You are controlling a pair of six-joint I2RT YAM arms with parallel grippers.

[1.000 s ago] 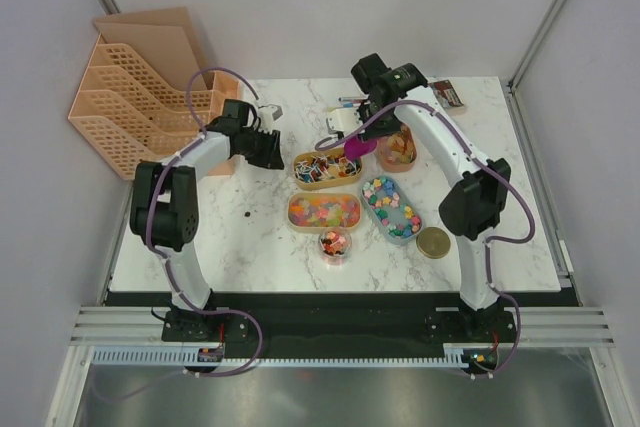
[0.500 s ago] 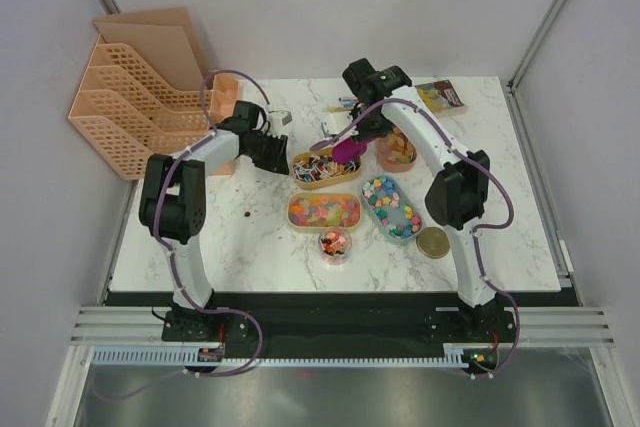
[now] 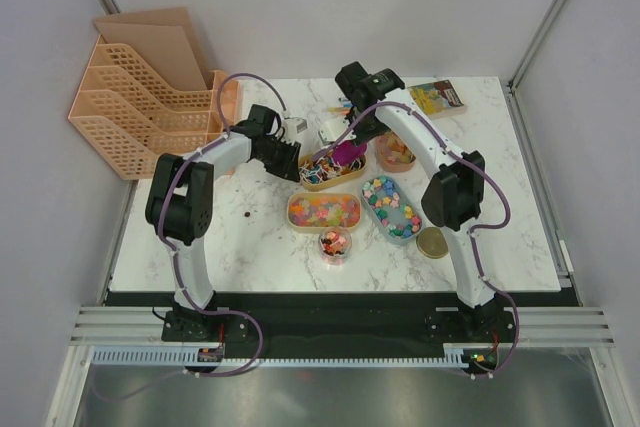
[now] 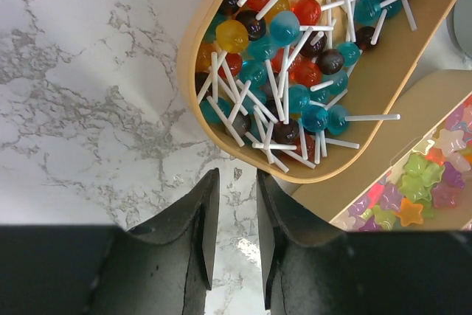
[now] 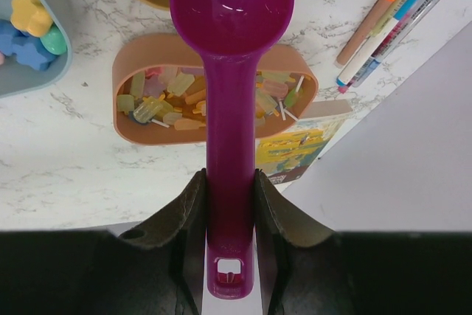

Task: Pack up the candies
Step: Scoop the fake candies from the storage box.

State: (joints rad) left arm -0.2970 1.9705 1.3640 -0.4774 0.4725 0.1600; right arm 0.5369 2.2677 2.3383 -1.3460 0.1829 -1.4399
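Left tool (image 4: 236, 178) nearer lollipop tray (image 4: 189, 49), marble tabletop (image 4: 88, 71)

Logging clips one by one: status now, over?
Left gripper empty, jaws narrowly apart, beside lollipop tray. Right gripper shut on purple scoop at that tray. Candies in trays. Nothing blocking.

I see the lollipops (image 4: 306, 12) in the back tray (image 4: 187, 49) at the middle of the table (image 3: 200, 237). The front tray (image 3: 291, 212) lies just before it, and a cup (image 3: 322, 247) before that. The long tray (image 5: 65, 42) lies to their right, with a lid (image 3: 433, 242) at its near end. Behind it sits the small tray (image 5: 155, 136), then a packet (image 3: 437, 97), with pens (image 5: 402, 5) to the packet's left. File racks (image 3: 140, 112) stand far left. The scoop (image 5: 232, 5) hangs over the back tray.
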